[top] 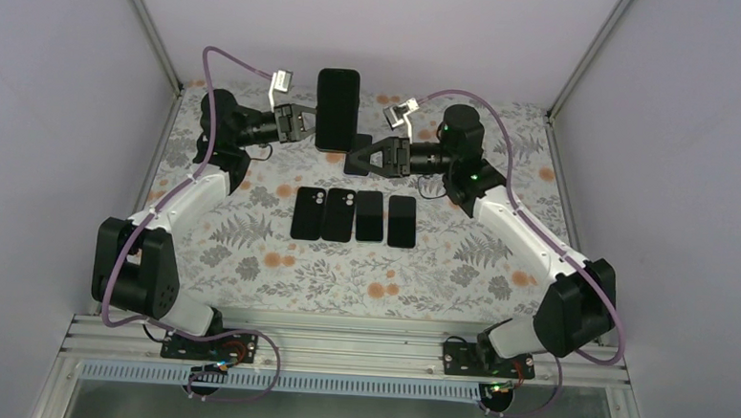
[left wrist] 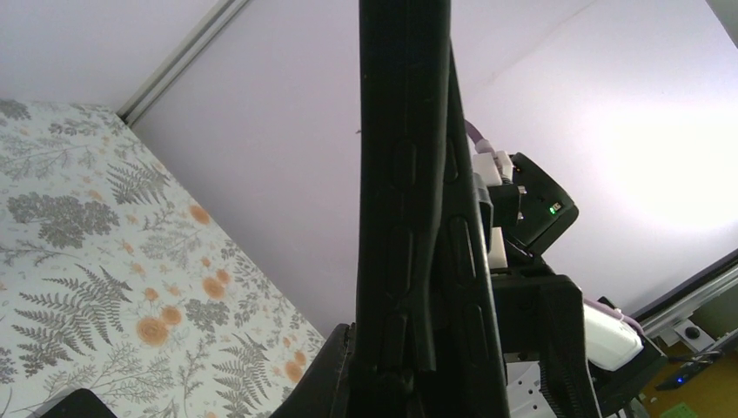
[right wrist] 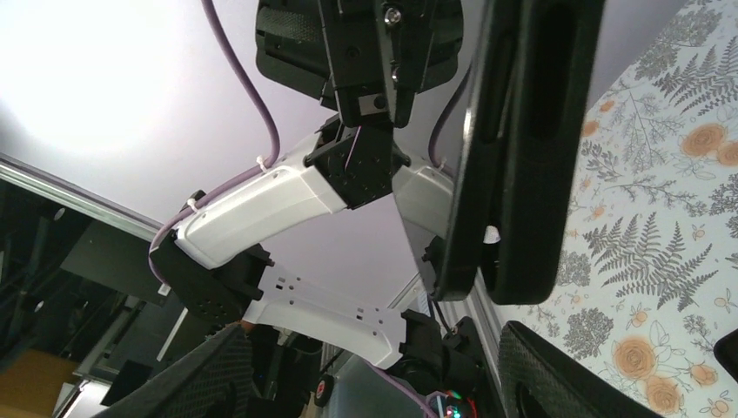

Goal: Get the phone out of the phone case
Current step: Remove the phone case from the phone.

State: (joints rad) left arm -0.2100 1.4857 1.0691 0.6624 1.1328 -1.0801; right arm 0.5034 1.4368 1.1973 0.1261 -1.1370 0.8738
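A black phone in its phone case stands upright above the back of the table, with my left gripper shut on its left edge. In the left wrist view I see it edge-on: the phone and the case split apart along part of their length, clamped in the left gripper. In the right wrist view the phone and the case show a gap at their lower end. My right gripper hangs open just below and right of it; nothing lies between the right gripper's fingers.
Several black phones or cases lie side by side in a row at the middle of the floral tablecloth. Lilac walls close in the back and both sides. The left arm crosses the right wrist view.
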